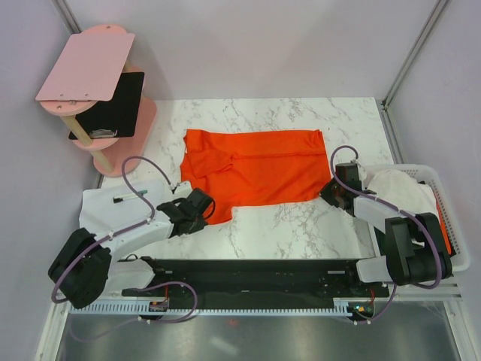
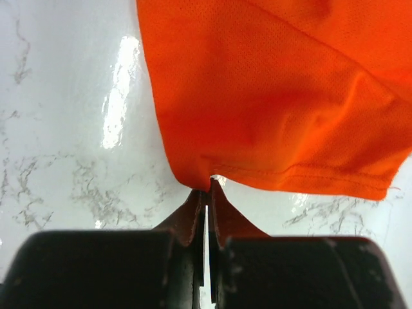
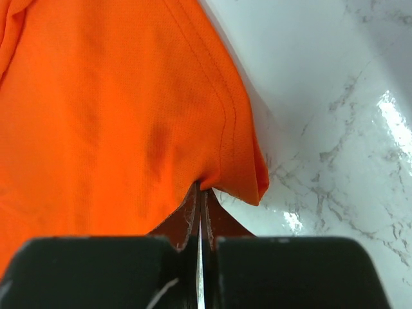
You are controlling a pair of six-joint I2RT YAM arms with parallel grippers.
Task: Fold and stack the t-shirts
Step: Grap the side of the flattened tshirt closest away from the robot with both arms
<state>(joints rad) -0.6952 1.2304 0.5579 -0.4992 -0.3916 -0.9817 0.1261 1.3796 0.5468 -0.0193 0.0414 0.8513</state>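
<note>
The orange t-shirt (image 1: 252, 165) lies spread on the tabletop (image 1: 301, 226), its left part rumpled and doubled over. The left hand (image 2: 209, 185) is pinched tight on its near-left corner, and the right hand (image 3: 198, 190) is clamped on its near-right hem. Right of the shirt, a basket (image 1: 421, 168) holds white cloth (image 1: 398, 188) — half hidden by the right arm, so the garment is hard to make out.

— What do we see on the table (image 1: 301, 226)?
— It is a white marble top. An orange shirt (image 1: 255, 169) lies spread on it, toward the far side, one corner reaching to the near left.
— And at the left edge?
— There a white cloth (image 1: 101, 207) lies flat. The pink stand (image 1: 86, 68) is at the far left corner; if its foot rests on the marble, we cannot tell.
</note>
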